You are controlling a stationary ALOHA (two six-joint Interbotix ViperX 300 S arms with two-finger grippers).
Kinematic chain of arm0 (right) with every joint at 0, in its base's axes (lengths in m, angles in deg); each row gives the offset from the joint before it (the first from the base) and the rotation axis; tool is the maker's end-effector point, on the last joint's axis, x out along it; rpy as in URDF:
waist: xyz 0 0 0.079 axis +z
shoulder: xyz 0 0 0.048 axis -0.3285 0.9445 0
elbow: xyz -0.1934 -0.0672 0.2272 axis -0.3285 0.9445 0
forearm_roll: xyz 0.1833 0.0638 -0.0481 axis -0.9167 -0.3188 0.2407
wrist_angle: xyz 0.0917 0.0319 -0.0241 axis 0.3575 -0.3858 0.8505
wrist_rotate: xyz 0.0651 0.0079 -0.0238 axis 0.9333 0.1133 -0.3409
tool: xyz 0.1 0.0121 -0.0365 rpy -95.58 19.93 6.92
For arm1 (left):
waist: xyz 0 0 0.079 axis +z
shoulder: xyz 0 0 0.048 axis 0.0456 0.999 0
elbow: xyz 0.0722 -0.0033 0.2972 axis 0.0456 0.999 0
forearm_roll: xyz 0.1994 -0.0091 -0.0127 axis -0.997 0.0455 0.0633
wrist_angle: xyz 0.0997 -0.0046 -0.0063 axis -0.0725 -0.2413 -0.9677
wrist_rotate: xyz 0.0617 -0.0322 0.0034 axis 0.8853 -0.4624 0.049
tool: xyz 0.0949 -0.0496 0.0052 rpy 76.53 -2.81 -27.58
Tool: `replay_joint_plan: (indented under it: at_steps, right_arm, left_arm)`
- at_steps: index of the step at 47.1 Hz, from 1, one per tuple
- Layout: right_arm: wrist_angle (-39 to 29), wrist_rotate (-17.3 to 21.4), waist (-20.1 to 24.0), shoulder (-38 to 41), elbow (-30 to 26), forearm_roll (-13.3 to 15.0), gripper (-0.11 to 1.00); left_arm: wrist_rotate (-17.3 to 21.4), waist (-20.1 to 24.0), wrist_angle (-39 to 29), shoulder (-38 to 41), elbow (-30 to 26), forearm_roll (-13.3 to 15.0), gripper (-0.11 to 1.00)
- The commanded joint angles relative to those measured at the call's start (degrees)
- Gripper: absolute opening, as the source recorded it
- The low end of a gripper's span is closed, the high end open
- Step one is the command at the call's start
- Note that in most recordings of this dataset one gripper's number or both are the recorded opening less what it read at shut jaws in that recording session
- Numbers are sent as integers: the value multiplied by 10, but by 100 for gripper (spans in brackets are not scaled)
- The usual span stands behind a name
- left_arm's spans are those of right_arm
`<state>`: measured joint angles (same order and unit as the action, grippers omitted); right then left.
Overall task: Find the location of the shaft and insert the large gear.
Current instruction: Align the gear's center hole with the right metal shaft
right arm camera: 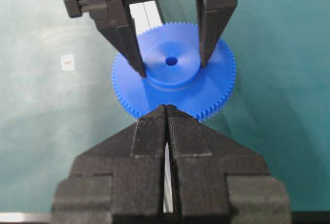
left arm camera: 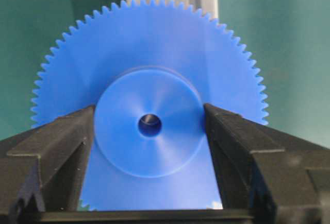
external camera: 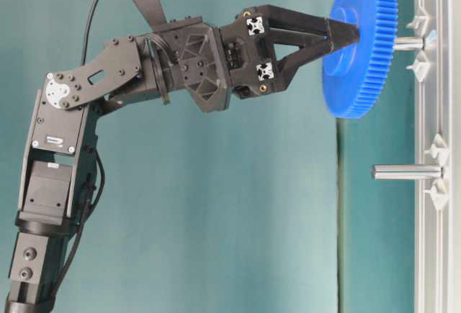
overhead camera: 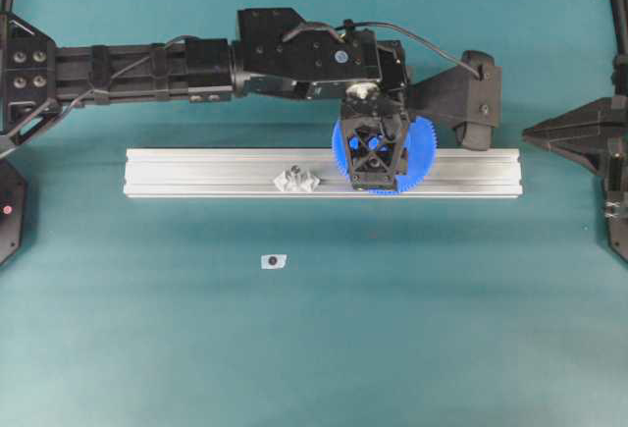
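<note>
A green table (overhead camera: 314, 348) carries a silver rail (overhead camera: 196, 172). Right of the middle, the left tool (overhead camera: 376, 157) grips the large gear (overhead camera: 424, 147) by its hub, above the rail. The shaft (external camera: 407, 172) stands bare, lower right in the table-level view. The right tool (right arm camera: 166, 112) is clenched shut, holding nothing.

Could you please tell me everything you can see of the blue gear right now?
The blue gear is a bright plastic disc with fine teeth around its rim, a raised round hub and a small centre hole. The left gripper clamps the hub from both sides, one finger on each. It is held flat above the rail, wider than it, with a pin right beneath its centre; whether the pin has entered the hole cannot be told.
</note>
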<state>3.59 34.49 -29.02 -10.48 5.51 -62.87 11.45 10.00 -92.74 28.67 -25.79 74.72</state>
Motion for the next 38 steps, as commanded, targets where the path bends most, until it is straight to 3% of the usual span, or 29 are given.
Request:
replay_joint_plan:
  at_steps: [1,38]
  right_arm:
    - [3,4,-4,3,-6,1,-1]
    - [3,5,-4,3,-7,1,-1]
  left_arm:
    - [-1,11,3,-17,2,-2,70]
    - [4,20,36,-28,42,-2,70]
